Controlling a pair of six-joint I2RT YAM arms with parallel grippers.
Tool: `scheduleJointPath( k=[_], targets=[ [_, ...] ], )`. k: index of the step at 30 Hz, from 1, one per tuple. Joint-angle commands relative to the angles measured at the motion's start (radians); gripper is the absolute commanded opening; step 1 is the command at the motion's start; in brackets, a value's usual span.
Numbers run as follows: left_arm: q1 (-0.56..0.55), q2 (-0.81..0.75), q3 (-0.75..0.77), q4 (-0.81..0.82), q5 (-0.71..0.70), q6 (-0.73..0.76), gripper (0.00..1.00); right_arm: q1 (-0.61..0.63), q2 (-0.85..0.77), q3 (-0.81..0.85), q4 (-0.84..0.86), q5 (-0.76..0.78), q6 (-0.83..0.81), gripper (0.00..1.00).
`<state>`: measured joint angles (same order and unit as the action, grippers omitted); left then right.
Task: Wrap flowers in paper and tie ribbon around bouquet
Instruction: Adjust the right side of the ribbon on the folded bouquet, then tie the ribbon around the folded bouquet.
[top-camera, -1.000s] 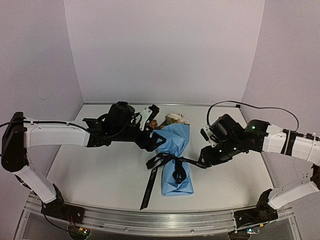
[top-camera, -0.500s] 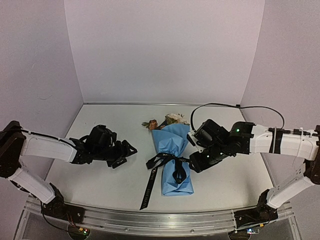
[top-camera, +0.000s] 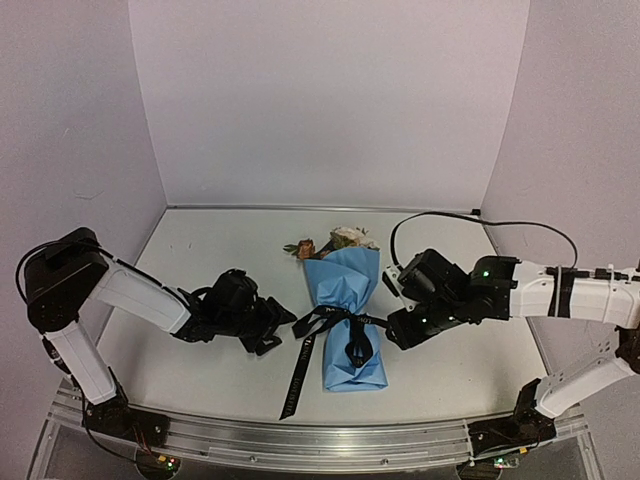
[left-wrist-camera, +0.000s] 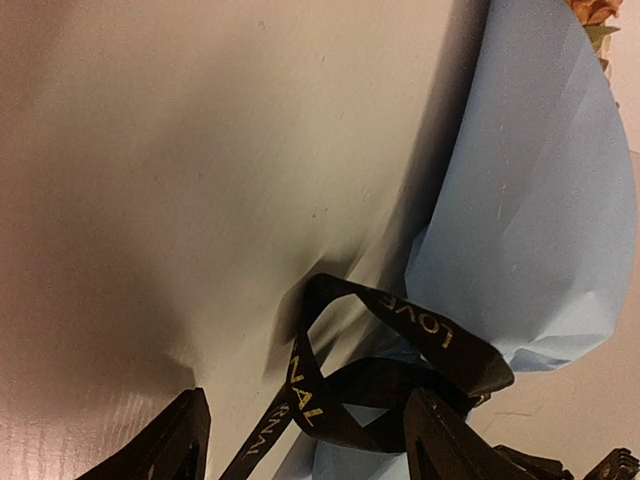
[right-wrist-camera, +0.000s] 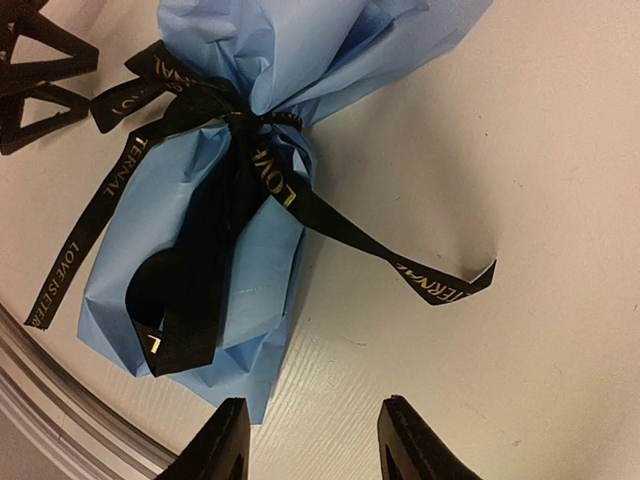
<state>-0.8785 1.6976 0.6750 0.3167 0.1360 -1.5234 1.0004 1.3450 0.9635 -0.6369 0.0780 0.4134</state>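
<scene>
- While the bouquet (top-camera: 352, 285) lies mid-counter (top-camera: 200, 370), blooms (top-camera: 345, 238) at the far end, a black ribbon (top-camera: 322, 318) is tied round its waist.
- Left claw (left-wrist-camera: 305, 440): open, empty, facing the ribbon's left loop.
- Right claw (right-wrist-camera: 312, 440): open, empty, near the ribbon's right tail.

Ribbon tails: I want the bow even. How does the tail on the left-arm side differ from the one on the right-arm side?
The left-side tail is long, running toward the near edge of the table; the right-side tail is short, reaching out sideways. Both are black with gold lettering.
</scene>
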Motion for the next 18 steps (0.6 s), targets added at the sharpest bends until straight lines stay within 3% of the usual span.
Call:
scheduleJointPath(
  k=[1, 8, 13, 18],
  targets=[
    [-0.036, 0.041, 0.062, 0.077, 0.010, -0.127, 0.68, 0.008, -0.043, -0.022, 0.041, 0.037, -0.014, 0.44],
    [-0.047, 0.111, 0.086, 0.125, -0.023, -0.204, 0.62, 0.009, -0.063, -0.048, 0.059, 0.027, -0.007, 0.43],
    [-0.026, 0.127, 0.082, 0.186, -0.036, -0.168, 0.23, 0.012, -0.050, -0.027, 0.056, -0.031, -0.029, 0.42],
    [-0.011, 0.054, 0.111, 0.103, -0.069, 0.019, 0.04, 0.041, 0.011, 0.050, 0.017, -0.070, -0.073, 0.43]
  ],
)
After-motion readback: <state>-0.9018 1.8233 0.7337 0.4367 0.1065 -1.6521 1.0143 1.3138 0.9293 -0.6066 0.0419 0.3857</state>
